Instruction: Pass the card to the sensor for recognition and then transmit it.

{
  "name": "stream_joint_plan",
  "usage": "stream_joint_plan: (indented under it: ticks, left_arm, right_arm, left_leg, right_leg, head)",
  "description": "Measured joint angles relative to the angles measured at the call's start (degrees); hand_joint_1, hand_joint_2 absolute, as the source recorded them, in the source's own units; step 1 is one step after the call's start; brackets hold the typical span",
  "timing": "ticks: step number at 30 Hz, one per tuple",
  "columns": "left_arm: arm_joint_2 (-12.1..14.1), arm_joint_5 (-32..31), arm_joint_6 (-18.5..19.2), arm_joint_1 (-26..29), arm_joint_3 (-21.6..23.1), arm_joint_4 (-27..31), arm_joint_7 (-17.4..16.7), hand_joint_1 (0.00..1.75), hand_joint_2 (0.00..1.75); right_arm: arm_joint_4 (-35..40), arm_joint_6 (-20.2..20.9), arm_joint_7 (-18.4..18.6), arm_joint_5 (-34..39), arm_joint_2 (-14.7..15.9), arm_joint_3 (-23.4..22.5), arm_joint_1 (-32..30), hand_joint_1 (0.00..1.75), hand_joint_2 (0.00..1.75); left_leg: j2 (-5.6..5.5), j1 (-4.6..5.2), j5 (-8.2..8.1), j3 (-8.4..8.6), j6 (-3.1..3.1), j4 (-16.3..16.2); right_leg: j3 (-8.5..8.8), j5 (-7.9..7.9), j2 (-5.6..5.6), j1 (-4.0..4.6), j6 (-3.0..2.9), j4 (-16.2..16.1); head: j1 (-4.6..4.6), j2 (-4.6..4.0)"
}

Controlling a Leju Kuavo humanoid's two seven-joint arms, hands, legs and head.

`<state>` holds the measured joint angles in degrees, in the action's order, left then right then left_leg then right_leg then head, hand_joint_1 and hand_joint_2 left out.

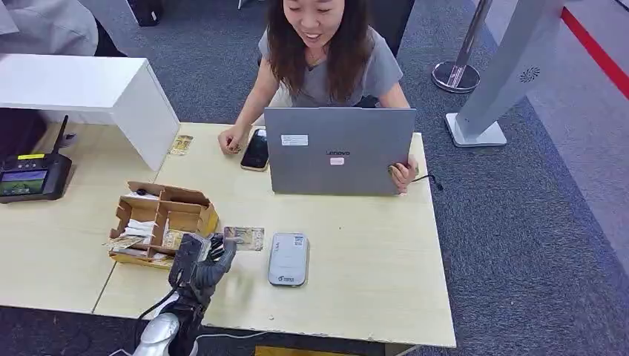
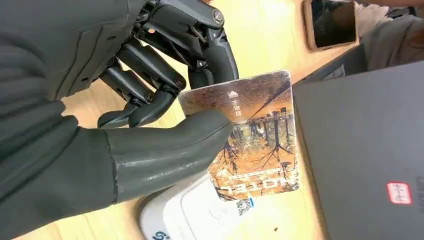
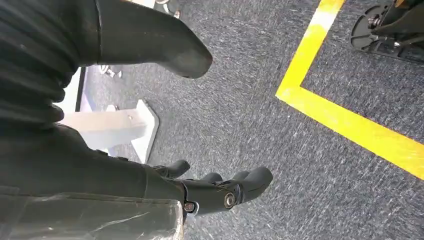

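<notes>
At table's near edge | left hand (image 1: 199,261) pinches card (image 2: 250,135) thumb-to-finger, face flat so it can read | sensor (image 1: 288,259) at hand's 3 o'clock, just beside | right hand (image 3: 220,190) hangs over carpet, fingers loosely spread, holding nothing.

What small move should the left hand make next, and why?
Probably carry the card sideways and lower it over the grey sensor. The left hand already pinches the card between thumb and fingers, held above the table just beside the sensor, not yet over it.
</notes>
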<state>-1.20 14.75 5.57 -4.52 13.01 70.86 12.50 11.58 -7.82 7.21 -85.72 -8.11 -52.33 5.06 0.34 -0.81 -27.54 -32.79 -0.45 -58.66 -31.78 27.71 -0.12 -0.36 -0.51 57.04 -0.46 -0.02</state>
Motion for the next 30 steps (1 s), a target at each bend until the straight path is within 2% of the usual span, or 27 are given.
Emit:
stream_joint_plan:
  ticks: [15,30]
  left_arm:
    - [-0.2,1.8,0.2,0.5,0.0,-0.9,0.1,1.75,1.75]
    - [-0.2,3.0,-3.0,0.7,-0.6,-1.0,0.0,1.75,1.75]
  right_arm:
    - [-0.1,-0.1,0.0,-0.2,0.0,0.6,-0.1,0.00,1.75]
    - [-0.4,0.0,0.2,-1.2,-0.2,1.4,-0.7,0.00,1.75]
  left_leg:
    - [0.00,0.00,0.00,0.00,0.00,0.0]
    - [0.00,0.00,0.00,0.00,0.00,0.0]
  right_leg:
    - [0.00,0.00,0.00,0.00,0.00,0.0]
    - [0.00,0.00,0.00,0.00,0.00,0.0]
  head:
    - [0.00,0.00]
    - [0.00,0.00]
